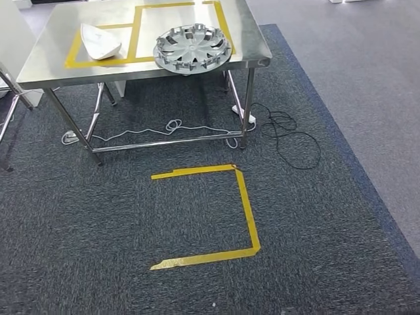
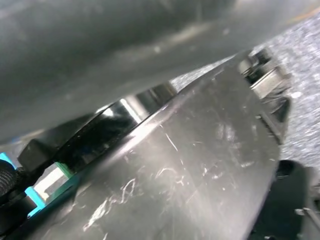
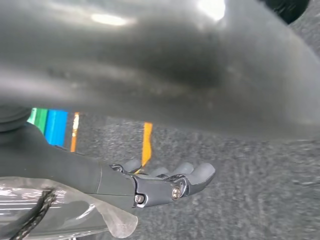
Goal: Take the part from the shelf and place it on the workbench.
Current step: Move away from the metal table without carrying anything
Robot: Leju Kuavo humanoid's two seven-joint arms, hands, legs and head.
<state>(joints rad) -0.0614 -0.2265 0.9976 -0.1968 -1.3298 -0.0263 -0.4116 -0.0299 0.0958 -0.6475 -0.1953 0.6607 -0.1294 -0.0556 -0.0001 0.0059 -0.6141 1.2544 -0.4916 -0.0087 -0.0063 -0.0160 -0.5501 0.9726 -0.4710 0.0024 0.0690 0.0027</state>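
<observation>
With the wheel cover [image 1: 193, 47] already on the surface [image 1: 49, 62], the right robot hand [image 3: 166, 182] hangs spread (left unclear), so fetching another part from the shelf probably comes next.

right hand [image 3: 162, 182]: dark grey fingers | silver screws | black braided cable

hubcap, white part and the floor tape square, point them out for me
hubcap [image 1: 193, 47], head view, on the hub at its middle
white part [image 1: 100, 41], head view, on its upper face
floor tape square [image 1: 247, 210], head view, on its right strip
</observation>
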